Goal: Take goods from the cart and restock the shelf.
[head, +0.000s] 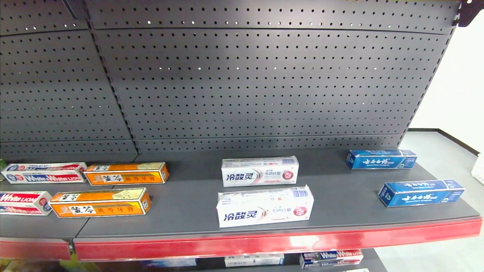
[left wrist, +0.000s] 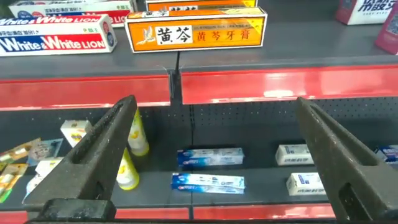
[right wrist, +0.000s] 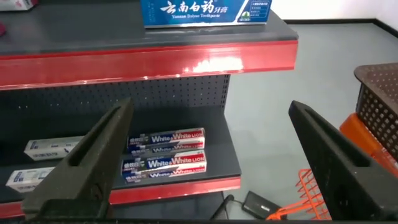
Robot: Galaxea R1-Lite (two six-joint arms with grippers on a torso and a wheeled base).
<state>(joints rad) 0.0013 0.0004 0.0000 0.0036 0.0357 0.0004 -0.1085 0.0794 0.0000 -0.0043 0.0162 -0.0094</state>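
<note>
The grey shelf (head: 189,196) with a red front strip (head: 264,241) carries toothpaste boxes in pairs: two orange (head: 126,173), two white (head: 264,206), two blue (head: 420,192). My left gripper (left wrist: 214,102) is open and empty, level with the red strip just below an orange box (left wrist: 195,31). My right gripper (right wrist: 210,104) is also open and empty, in front of the shelf's right end under a blue box (right wrist: 205,12). A dark basket of the cart (right wrist: 379,106) shows beside it.
Red-and-white boxes (head: 44,172) lie at the far left of the shelf. The lower shelf holds more boxes (left wrist: 209,157), yellow bottles (left wrist: 127,168) and blue-and-white boxes (right wrist: 165,140). A black device (right wrist: 261,202) and orange wire frame (right wrist: 311,186) are on the floor.
</note>
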